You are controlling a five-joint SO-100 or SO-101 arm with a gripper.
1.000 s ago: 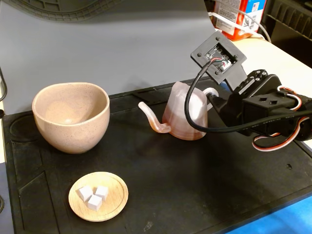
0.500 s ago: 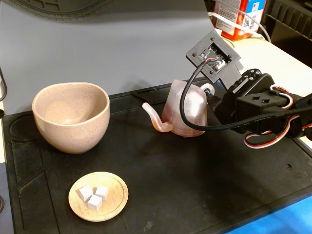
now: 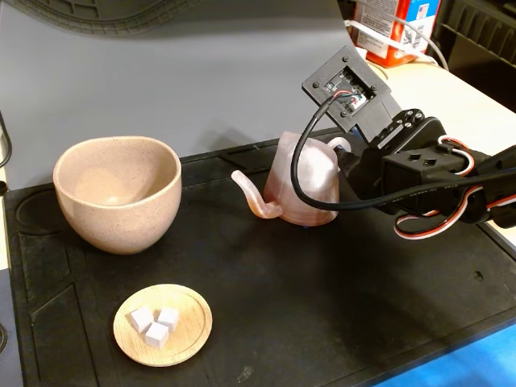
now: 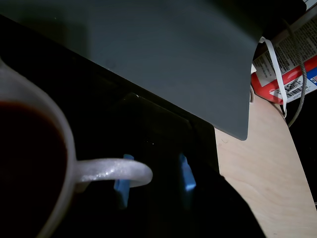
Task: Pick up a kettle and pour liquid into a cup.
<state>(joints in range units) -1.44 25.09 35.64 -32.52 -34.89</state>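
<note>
The pink translucent kettle (image 3: 302, 181) stands on the black mat (image 3: 322, 306), its spout pointing left toward the cup (image 3: 118, 193). The speckled beige cup is upright at the mat's left and looks empty. My gripper (image 3: 348, 155) is at the kettle's right side, by the loop handle. In the wrist view the handle (image 4: 114, 170) reaches between my two blue-padded fingers (image 4: 187, 174). The gripper (image 4: 155, 179) is open around the handle with a gap left. Only dark shadow (image 4: 25, 163) shows inside the kettle's rim.
A small wooden saucer (image 3: 193, 318) with three white cubes (image 3: 155, 322) lies at the mat's front left. A red and white carton (image 3: 395, 28) stands on the pale wooden table (image 4: 267, 173) behind the arm. A grey wall panel runs along the back.
</note>
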